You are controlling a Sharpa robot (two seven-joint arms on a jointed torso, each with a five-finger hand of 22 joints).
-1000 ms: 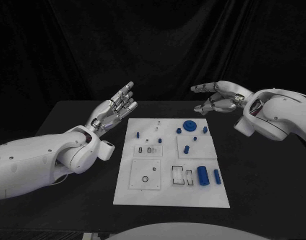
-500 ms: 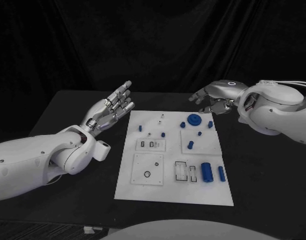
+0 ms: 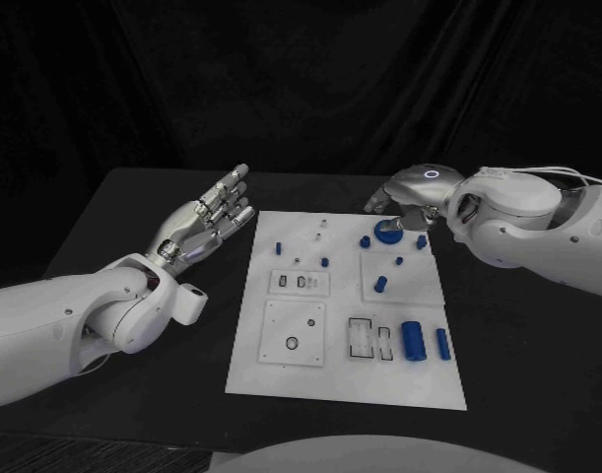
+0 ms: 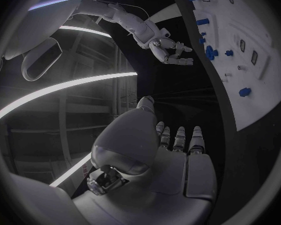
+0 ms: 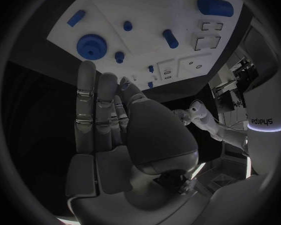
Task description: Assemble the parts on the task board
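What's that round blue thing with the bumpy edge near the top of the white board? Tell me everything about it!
The blue gear is a flat round disc with small teeth all round its rim and a raised hub in its middle. It looks like plastic. It lies flat on the white task board, near the far edge on the robot's right side, with smaller blue pieces close by. The right hand is reaching down to it, holding nothing; whether it touches the gear cannot be told.

Right robot hand (image 3: 403, 202) now lower, turned palm-down, above the task board's (image 3: 346, 370) far right corner.
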